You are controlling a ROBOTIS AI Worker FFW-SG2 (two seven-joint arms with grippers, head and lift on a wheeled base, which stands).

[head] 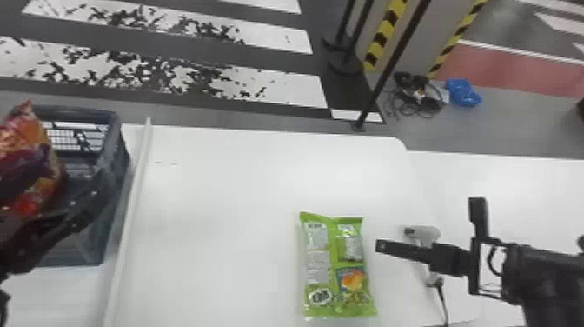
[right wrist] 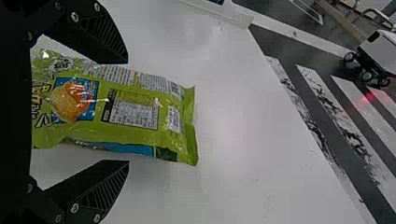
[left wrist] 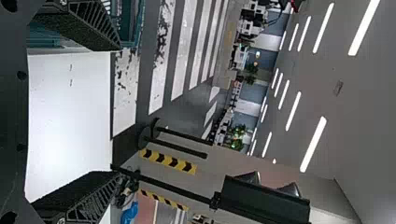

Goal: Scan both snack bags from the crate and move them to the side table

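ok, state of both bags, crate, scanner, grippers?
Green snack bag: lying flat, text panels up
Orange-red snack bag: upright at the crate
Crate: upright, open-topped
Scanner: lying down, cable attached
Left gripper: open
Right gripper: open, not gripping

Strip lights (left wrist: 313, 144) glow bright overhead, with soft glare on the white table (head: 243, 182) and glints on the green bag (right wrist: 135, 135).

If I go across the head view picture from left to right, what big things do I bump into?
Crate → green snack bag → right gripper.
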